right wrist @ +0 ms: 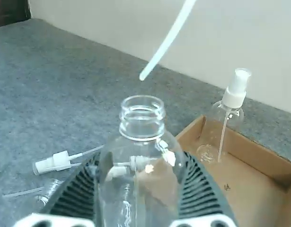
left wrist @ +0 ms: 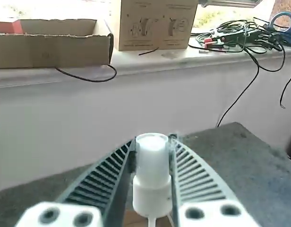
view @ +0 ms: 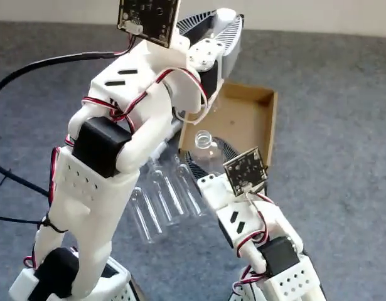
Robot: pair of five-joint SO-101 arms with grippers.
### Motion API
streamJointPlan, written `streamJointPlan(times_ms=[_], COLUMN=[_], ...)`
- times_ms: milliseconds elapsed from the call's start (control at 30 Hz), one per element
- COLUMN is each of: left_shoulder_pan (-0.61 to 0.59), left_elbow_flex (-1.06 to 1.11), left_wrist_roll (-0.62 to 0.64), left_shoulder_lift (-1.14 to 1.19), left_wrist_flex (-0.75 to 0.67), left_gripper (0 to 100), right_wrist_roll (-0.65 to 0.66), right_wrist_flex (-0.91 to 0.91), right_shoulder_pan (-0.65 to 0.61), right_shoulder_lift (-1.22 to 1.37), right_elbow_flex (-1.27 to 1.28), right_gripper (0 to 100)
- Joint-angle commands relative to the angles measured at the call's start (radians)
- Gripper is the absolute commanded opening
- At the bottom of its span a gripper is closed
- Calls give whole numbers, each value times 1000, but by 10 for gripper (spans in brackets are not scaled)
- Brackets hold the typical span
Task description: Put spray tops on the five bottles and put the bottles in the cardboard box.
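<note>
White spray top clamped in left gripper, above bottle gripped by right gripper.

Spray top clamped in the left gripper: its stem runs off the picture edge just below the fingers. From the right wrist, its tube shows the tip end only, the rest cut off above. Bottle held in the right gripper: base cut off. From above, that gripper hides only its lower part. Box: the corner under the left gripper is behind the left arm. Loose bottles beside the right gripper run under the left arm, count unclear.
</note>
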Motion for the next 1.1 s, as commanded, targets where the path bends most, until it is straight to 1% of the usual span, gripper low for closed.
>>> streamJointPlan(times_ms=[0, 133, 300, 533, 600, 700, 833, 933, 1033, 1067], left_shoulder_pan=[21, 21, 21, 21, 21, 24, 59, 61, 62, 64], left_elbow_flex=[-5, -5, -7, -8, 5, 68, 136, 214, 331, 381], left_wrist_roll=[35, 89, 91, 92, 92, 92, 87, 86, 86, 86], left_shoulder_lift=[-36, -42, -44, -44, -41, -45, -45, -76, -162, -200], left_wrist_flex=[-9, 51, 89, 91, 104, 123, 129, 135, 132, 127], left_gripper=[13, 13, 13, 13, 13, 13, 13, 13, 13, 13], right_wrist_roll=[-11, -11, -11, -11, -40, -89, -95, -98, -184, -192], right_wrist_flex=[-28, -28, -28, -27, -27, -27, -27, -27, -25, -25], right_shoulder_pan=[8, 8, 10, 10, 10, 12, 12, 15, 77, 97], right_shoulder_lift=[-15, -15, -15, -15, -15, -15, -15, -15, -13, -13], right_elbow_flex=[-7, -7, -7, -5, -8, -7, -16, -28, -62, -71], right_gripper=[3, 3, 3, 3, 3, 3, 3, 3, 3, 3])
